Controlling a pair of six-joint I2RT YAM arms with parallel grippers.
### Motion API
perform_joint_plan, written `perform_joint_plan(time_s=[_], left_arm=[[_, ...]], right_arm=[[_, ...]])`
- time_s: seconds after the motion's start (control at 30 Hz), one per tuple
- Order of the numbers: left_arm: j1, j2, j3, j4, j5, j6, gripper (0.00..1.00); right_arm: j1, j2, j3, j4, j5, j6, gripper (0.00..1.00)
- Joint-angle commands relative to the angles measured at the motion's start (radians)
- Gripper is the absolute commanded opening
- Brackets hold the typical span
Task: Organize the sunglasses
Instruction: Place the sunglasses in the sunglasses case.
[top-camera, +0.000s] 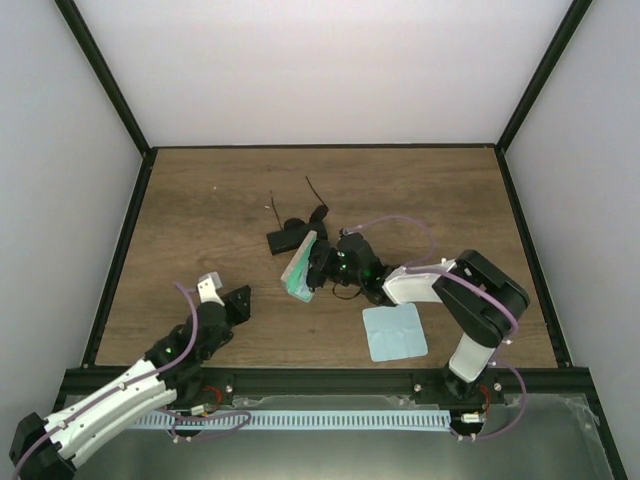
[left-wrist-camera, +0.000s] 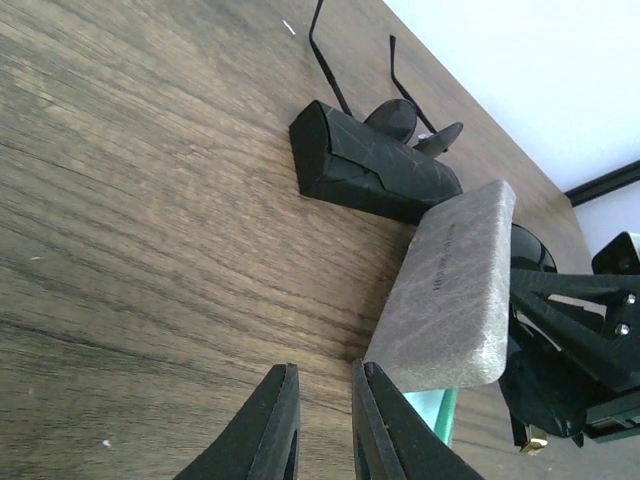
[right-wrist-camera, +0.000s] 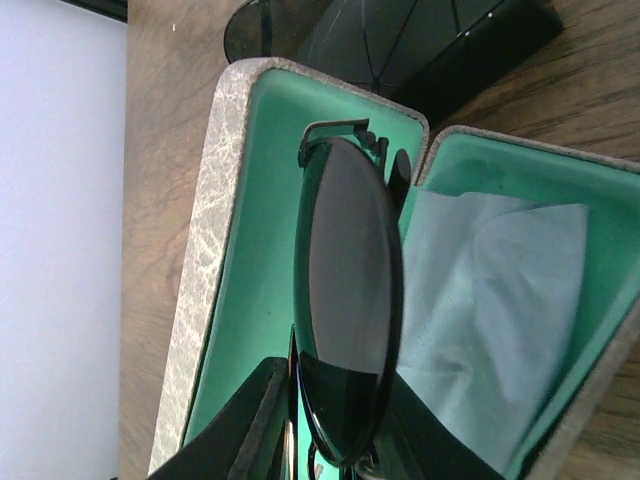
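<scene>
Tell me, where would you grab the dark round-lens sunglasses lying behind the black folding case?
Probably by one thin temple arm. The dark round-lens sunglasses sit behind the black folding case, and their two slender arms stretch out over bare wood toward the far wall. A gripper could likely come straight down there, pinching across the wire, clear of both cases.

One pair of sunglasses (right-wrist-camera: 345, 300) stands edge-on in the frame's middle, dark round lens over green lining. The other pair (left-wrist-camera: 400, 120), upper centre, apparently lies arms outstretched on the counter.
</scene>
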Motion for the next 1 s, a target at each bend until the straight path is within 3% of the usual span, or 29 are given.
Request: perform_joint_plan(time_s=[0.0,0.57,0.97], left_arm=[[0.005,-0.026,0.016,-0.043,-0.031,0.038,0.17],[0.005,-0.078,-0.003,-0.057,-0.013,0.035,0.22],[0.006,-0.099,-0.007,-0.068,-0.018,0.034,0.22]], right_arm=[[0.009,0.046,0.040,0.087,0.011,0.109,0.21],[0.093,0.085,0.019,0.061,0.222,0.254,0.24],[0.093,0.101,0.005,0.059,0.266,0.293,0.27]])
